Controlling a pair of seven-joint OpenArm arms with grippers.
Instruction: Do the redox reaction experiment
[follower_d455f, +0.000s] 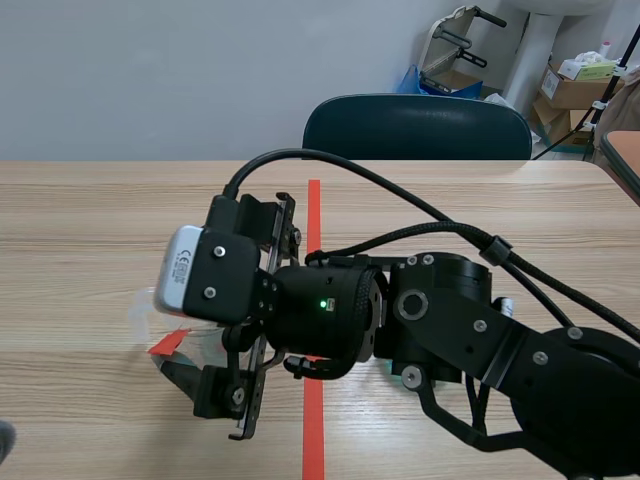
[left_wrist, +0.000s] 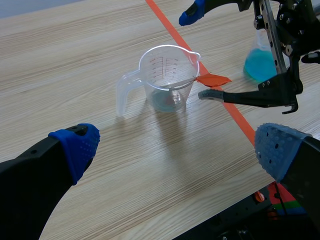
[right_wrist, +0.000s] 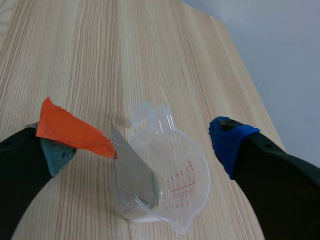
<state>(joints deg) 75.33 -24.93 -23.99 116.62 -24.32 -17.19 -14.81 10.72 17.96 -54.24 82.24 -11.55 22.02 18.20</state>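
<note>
My left gripper gapes wide, short of the clear measuring cup; my right gripper, also wide, hangs over it, where an orange-tagged metal strip leans. My right arm half hides a blue-filled flask.

Clear measuring cup mostly behind the right arm — flask blurred

Black right arm bore silver screws, green light glowed at wrist, silver-grey camera housing, braided black cables, blue dotted pads capped fingers.
</note>
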